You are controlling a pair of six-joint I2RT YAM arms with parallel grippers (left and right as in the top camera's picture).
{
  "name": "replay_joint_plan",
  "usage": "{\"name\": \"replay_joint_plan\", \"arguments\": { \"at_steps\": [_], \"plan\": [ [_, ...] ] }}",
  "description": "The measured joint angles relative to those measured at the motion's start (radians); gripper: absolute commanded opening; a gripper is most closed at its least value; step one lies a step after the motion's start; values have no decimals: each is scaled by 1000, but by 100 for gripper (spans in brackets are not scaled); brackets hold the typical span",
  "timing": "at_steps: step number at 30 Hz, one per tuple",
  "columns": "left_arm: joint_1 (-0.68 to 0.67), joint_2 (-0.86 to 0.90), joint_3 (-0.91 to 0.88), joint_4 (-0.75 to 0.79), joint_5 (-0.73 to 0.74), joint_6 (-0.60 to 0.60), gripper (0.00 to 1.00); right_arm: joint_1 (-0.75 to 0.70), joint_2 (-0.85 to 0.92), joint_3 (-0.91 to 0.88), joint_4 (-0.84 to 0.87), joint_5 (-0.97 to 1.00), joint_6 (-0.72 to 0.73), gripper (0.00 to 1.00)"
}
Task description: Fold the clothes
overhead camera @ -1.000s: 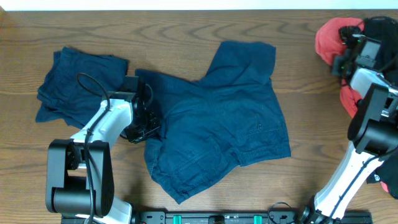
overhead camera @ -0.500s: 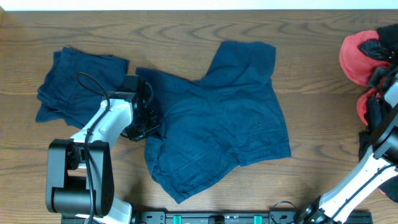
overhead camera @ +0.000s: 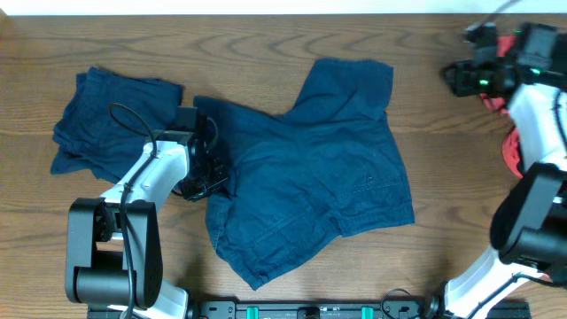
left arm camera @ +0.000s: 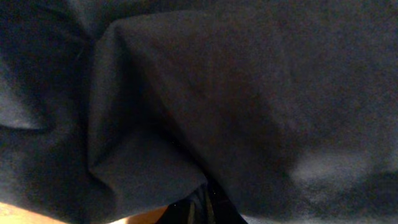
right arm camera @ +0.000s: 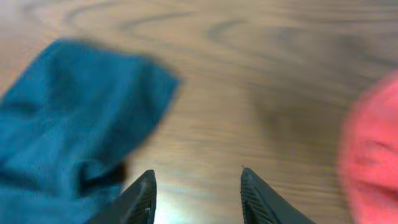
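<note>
- Closest to the robot's side of the wooden table (overhead camera: 452, 177), a pair of dark blue shorts (overhead camera: 310, 168) lies spread out flat and rumpled. One leg runs toward the near edge and the other toward the far edge.
- The left gripper (overhead camera: 205, 173) sits at the left edge of the shorts, right on the cloth. In its own wrist camera the fingers are closed together, and a fold of the dark cloth is gathered down into the tips, so it looks to have the shorts pinched.
- Farther back and to the left, just beyond that arm, a second dark blue garment (overhead camera: 102, 120) lies in a loose bundle. It is close to the shorts, but I cannot tell whether the two touch.
- At the far right the right gripper (overhead camera: 456, 78) hangs above bare wood, apart from the far leg of the shorts. Its fingers stand partly spread with nothing between them.
- A red cloth (overhead camera: 511, 152) lies by the right edge of the table, partly hidden behind the right arm.
</note>
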Motion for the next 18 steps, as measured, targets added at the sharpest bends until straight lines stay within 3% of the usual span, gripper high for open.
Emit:
{"name": "replay_joint_plan", "arguments": {
  "at_steps": [5, 12, 14, 16, 18],
  "plan": [
    [0, 0, 0, 0, 0, 0, 6, 123, 68, -14, -45, 22, 35, 56],
    [0, 0, 0, 0, 0, 0, 6, 212, 176, -27, 15, 31, 183, 55],
    [0, 0, 0, 0, 0, 0, 6, 228, 190, -27, 35, 31, 219, 42],
    [0, 0, 0, 0, 0, 0, 6, 244, 207, -27, 68, 32, 258, 16],
    [0, 0, 0, 0, 0, 0, 6, 257, 228, -28, 112, 42, 307, 6]
  ]
}}
